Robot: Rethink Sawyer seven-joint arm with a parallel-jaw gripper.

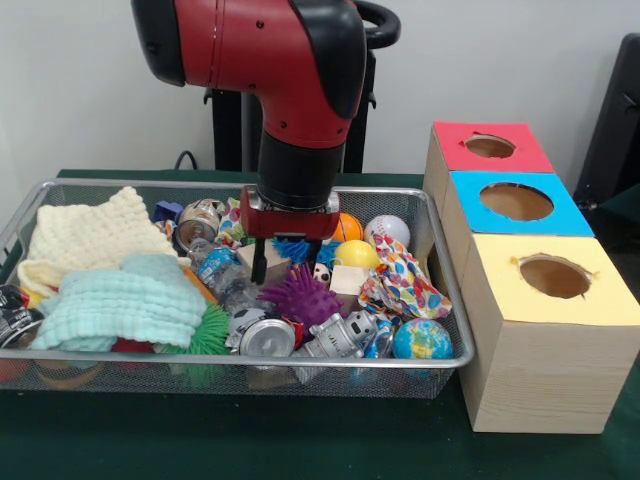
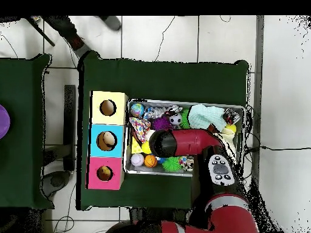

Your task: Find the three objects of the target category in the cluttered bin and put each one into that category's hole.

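Note:
The silver wire-mesh bin (image 1: 250,357) lies on the green table, full of mixed things; it also shows in the overhead view (image 2: 240,109). My gripper (image 1: 286,262) hangs low over the bin's middle, open and empty. Its fingertips (image 1: 258,268) are just above a blue spiky ball (image 1: 293,248) and a purple spiky ball (image 1: 300,295). To the right stand three wooden boxes with holes: red top (image 1: 490,146), blue top (image 1: 516,201), yellow top (image 1: 553,275). In the overhead view my arm (image 2: 182,142) hides the gripper.
In the bin: a cream knitted cloth (image 1: 85,235), a mint cloth (image 1: 125,300), a yellow ball (image 1: 357,254), a baseball (image 1: 387,230), a globe ball (image 1: 421,339), a patterned cloth (image 1: 400,285), a tin can (image 1: 267,337), a silver toy robot (image 1: 335,338), a green spiky ball (image 1: 205,335).

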